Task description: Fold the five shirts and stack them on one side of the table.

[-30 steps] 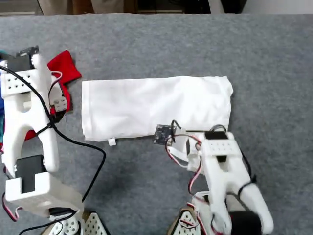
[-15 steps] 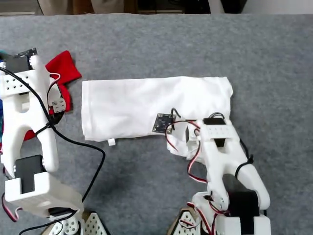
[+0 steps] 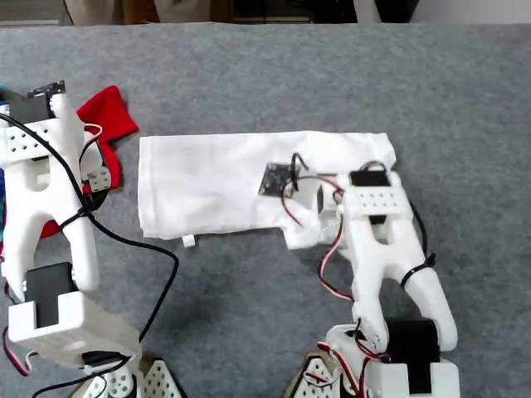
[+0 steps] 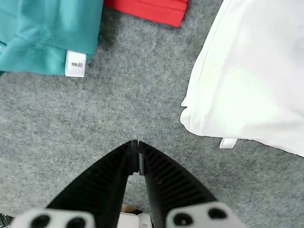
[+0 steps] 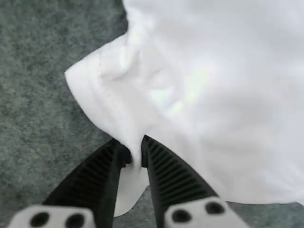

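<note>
- High view: a white cotton shirt (image 3: 216, 182), already folded into a long soft band, lies across the middle of the grey felt-like table cover (image 3: 249, 75), with its long axis running left to right. The white plastic right arm (image 3: 377, 240) stands over the band's near edge toward its right end, where the cloth is bunched. It is plainly the nearer arm to that end. The white plastic left arm (image 3: 46, 207) stands at the left over a red fabric shirt (image 3: 112, 116), near the band's left end.
- Left wrist view: the left gripper (image 4: 137, 147) has black ribbed jaws that meet tip to tip with nothing between them, above bare cover. The white shirt's near left corner lies close by but apart from the tips. A teal fabric shirt (image 4: 47, 28) with a small white tag (image 4: 76, 63) lies farther off, beside the red hem.
- Right wrist view: the right gripper (image 5: 135, 154) has its jaws almost together, pinching a limp fold of the white shirt's near edge. The rest of the cloth spreads straight ahead of the jaws, so the held edge would likely be carried over the band.
</note>
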`<action>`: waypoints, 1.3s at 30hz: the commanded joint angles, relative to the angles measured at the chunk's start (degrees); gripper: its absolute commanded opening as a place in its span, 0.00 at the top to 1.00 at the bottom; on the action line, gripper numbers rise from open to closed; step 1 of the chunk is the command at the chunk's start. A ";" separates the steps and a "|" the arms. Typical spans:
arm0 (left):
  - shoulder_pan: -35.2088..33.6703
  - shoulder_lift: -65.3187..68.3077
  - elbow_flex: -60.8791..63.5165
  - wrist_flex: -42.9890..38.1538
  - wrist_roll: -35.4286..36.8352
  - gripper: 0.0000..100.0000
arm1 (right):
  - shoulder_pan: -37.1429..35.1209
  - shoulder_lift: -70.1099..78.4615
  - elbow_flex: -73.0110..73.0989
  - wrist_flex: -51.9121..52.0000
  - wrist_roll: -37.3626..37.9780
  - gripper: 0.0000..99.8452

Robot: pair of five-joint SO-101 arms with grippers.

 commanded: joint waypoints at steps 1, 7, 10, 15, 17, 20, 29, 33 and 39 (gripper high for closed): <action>-0.53 -3.82 -0.09 0.53 -0.26 0.98 | -0.48 0.13 -6.55 0.70 2.81 1.00; -0.35 -10.95 -0.09 0.44 -0.26 0.98 | -0.40 3.47 -11.30 -2.73 3.60 1.00; -0.26 -13.23 -0.09 0.44 -0.26 0.98 | -0.48 6.11 -12.88 -6.68 3.43 1.00; -0.35 -15.25 0.53 0.44 -0.26 0.98 | -0.57 9.98 -14.55 -12.57 3.34 1.00; -0.35 -15.16 0.70 0.44 -0.26 0.98 | -0.66 11.38 -14.64 -13.27 3.08 0.98; -0.35 -15.60 1.85 0.44 -0.26 0.98 | -1.27 13.05 -14.73 -15.56 -3.25 0.89; -0.44 -15.60 2.11 0.44 -0.26 0.98 | -1.36 13.85 -14.90 -25.67 -19.87 0.78; -0.44 -15.60 2.11 0.44 -0.26 0.98 | -1.10 10.77 -15.87 -19.52 -17.67 0.84; -0.44 -15.69 2.11 0.44 -0.26 0.98 | 1.71 1.45 -15.96 -6.51 -16.79 0.99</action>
